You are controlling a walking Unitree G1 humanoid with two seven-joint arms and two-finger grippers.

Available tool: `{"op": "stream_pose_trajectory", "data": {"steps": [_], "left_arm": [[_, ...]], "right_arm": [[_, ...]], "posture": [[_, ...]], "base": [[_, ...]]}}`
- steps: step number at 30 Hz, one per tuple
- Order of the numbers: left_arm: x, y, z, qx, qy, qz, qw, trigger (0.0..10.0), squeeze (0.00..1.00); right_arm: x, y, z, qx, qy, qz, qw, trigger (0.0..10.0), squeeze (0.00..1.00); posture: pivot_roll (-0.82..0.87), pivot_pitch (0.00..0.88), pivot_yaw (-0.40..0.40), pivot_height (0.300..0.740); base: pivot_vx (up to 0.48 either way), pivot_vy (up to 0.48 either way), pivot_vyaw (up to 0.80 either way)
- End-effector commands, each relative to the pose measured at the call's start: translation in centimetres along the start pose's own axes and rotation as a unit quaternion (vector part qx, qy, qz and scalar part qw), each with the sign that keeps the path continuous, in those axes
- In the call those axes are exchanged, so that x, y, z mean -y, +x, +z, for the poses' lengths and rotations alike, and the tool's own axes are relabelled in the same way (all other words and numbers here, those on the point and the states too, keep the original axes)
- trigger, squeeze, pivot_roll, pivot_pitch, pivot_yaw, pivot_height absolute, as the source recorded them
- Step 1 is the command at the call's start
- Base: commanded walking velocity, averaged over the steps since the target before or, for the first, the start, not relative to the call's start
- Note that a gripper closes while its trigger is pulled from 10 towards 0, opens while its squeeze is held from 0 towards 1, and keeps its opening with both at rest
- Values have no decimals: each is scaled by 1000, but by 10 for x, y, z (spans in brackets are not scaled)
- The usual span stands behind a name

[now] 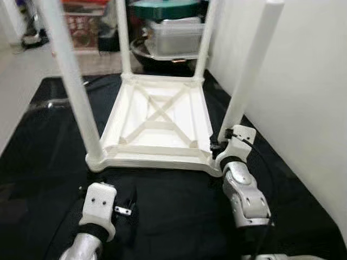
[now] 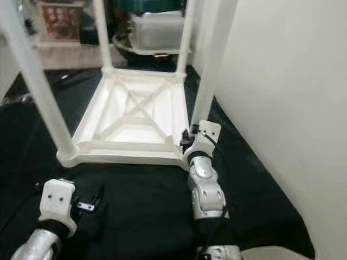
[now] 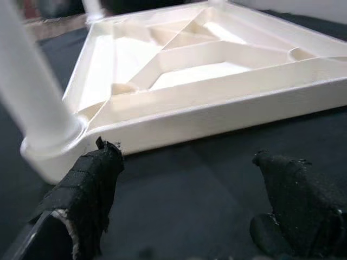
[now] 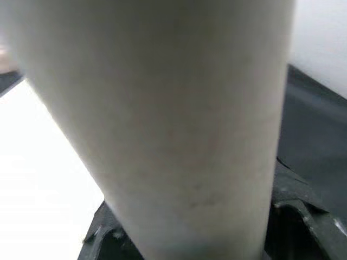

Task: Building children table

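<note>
A white children's table (image 1: 157,122) lies upside down on a black cloth (image 1: 179,216), its legs pointing up. My right gripper (image 1: 219,144) is shut on the near-right leg (image 1: 249,70) at its base, where it meets the table corner. In the right wrist view that leg (image 4: 162,119) stands close up between the dark fingers (image 4: 295,216). My left gripper (image 3: 187,157) is open and holds nothing, low over the cloth just in front of the table's near-left corner (image 3: 49,154). The near-left leg (image 1: 73,81) rises from that corner.
A white wall (image 1: 303,81) runs close along the right side. Behind the table sit a clear bin with a green lid (image 1: 173,32) and a red box (image 1: 81,21). Pale floor (image 1: 21,81) lies to the left of the cloth.
</note>
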State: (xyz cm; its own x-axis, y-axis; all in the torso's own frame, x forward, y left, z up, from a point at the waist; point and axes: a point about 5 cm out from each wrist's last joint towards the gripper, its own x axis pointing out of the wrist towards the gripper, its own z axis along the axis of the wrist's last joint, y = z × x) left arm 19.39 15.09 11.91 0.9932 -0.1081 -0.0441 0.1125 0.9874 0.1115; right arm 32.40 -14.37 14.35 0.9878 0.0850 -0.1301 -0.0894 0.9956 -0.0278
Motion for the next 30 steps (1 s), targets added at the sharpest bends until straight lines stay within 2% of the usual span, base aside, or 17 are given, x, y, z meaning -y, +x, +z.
{"op": "stream_pose_trajectory", "data": {"steps": [1, 3, 4, 7, 10, 11, 13, 15, 20, 21, 22, 23, 24, 25, 26, 27, 30], "left_arm": [[2, 0, -6, -18, -3, -8, 1000, 10000, 0], [1, 1, -5, -15, -4, -8, 1000, 10000, 0], [1, 2, -4, -14, -4, -8, 1000, 10000, 0], [0, 2, -4, -13, -3, -6, 1000, 10000, 0], [-1, 3, -4, -13, -2, -5, 1000, 10000, 0], [-1, 4, -5, -13, -3, -5, 1000, 10000, 0], [-1, 4, -5, -13, -3, -5, 1000, 10000, 0], [3, 6, -6, -13, 2, -16, 1000, 10000, 0], [1, 8, -6, -13, 4, -18, 1000, 10000, 0], [-1, 9, -6, -12, 7, -15, 1000, 10000, 0], [-3, 8, -5, -11, 5, -9, 1000, 10000, 0], [-3, 8, -5, -11, 5, -9, 1000, 10000, 0], [-4, 8, -5, -11, 5, -5, 1000, 10000, 0], [-5, 6, -5, -13, 4, -2, 1000, 10000, 0], [-5, 6, -5, -13, 4, -2, 1000, 10000, 0], [-5, 5, -6, -14, 3, -1, 1000, 10000, 0], [-4, 4, -6, -15, 3, -2, 1000, 10000, 0]], "right_arm": [[-6, 5, 13, 24, -1, 53, 998, 10000, 1000], [-8, 13, 26, 46, 3, 77, 996, 10000, 1000], [-10, 19, 37, 65, 0, 97, 993, 10000, 0], [-18, 23, 56, 93, 9, 171, 981, 10000, 0], [-26, 14, 70, 130, 3, 295, 947, 10000, 0], [-28, 9, 70, 131, -10, 366, 921, 10000, 0], [-28, 9, 70, 131, -10, 366, 921, 10000, 0], [-29, 15, 52, 80, -26, 454, 887, 10000, 0], [-40, 17, 32, 34, -15, 520, 853, 9412, 0], [-48, 12, 24, 23, -16, 548, 836, 3294, 0], [-55, 11, 21, 25, -2, 544, 839, 0, 0], [-55, 11, 21, 25, -2, 544, 839, 0, 0], [-60, 17, 18, 21, 1, 495, 869, 0, 0], [-56, 32, 12, 8, 3, 360, 933, 0, 0], [-56, 32, 12, 8, 3, 360, 933, 0, 0], [-48, 43, 8, -4, 7, 242, 970, 0, 0], [-30, 49, -1, -29, 44, 104, 993, 0, 0]], "posture": [[143, 0, -55, 740], [148, 0, -58, 740], [149, 0, -62, 740], [157, 0, -68, 740], [159, 0, -67, 740], [159, 0, -66, 740], [159, 0, -66, 740], [177, 0, -72, 740], [181, 0, -78, 740], [181, 0, -78, 740], [191, 0, -85, 740], [191, 0, -85, 740], [186, 0, -85, 740], [186, 0, -86, 740], [186, 0, -86, 740], [186, 0, -86, 740], [186, 0, -86, 740]], "base": [[0, 0, 0], [0, 0, 0], [0, 0, 0], [0, 0, 0], [0, 0, 0], [0, 0, 0], [0, 0, 0], [0, 0, 0], [0, 0, 0], [0, 0, 0], [0, 0, 0], [0, 0, 0], [0, 0, 0], [0, 0, 0], [0, 0, 0], [0, 0, 0], [0, 0, 0]]}}
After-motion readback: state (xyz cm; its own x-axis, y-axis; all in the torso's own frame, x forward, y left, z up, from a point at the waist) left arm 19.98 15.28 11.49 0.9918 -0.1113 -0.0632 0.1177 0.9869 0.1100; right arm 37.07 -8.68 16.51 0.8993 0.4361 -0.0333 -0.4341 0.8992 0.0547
